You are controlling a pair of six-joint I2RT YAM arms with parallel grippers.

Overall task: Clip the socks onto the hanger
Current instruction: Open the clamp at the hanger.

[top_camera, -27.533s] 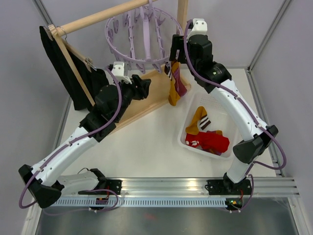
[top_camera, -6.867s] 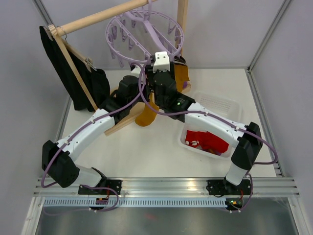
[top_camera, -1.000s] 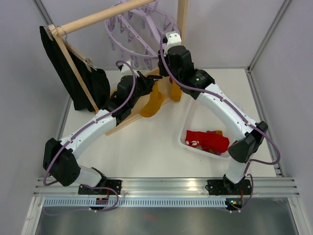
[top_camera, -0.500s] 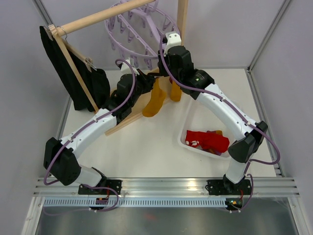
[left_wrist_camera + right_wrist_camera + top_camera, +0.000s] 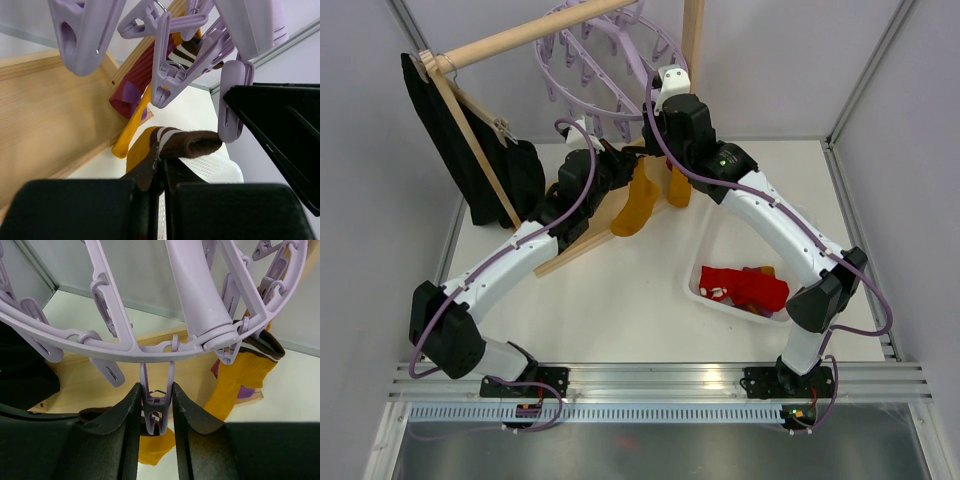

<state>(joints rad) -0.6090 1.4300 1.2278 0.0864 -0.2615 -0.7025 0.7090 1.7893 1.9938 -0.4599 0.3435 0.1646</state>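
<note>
your left gripper (image 5: 161,165) was clenched on the mustard sock (image 5: 190,142), pinching it just below its brown, white-striped cuff. the cuff stuck up past the fingertips and the foot hung down over the table (image 5: 620,290). the cuff end lay just beside a dangling peg at the right of the left wrist view; you could not tell whether they touched.

your right gripper (image 5: 156,402) was grasping one peg (image 5: 157,415) of the lavender hanger (image 5: 115,351), a finger pressed against each side of it. that peg hung straight down from the ring, with the brown cuff just below it.

the hanger hung tilted from the wooden rail (image 5: 520,35) at the back of the table. a second mustard sock (image 5: 678,185) hung from its right side. the red socks (image 5: 745,285) lay in the white bin (image 5: 730,305), well apart from both grippers.
</note>
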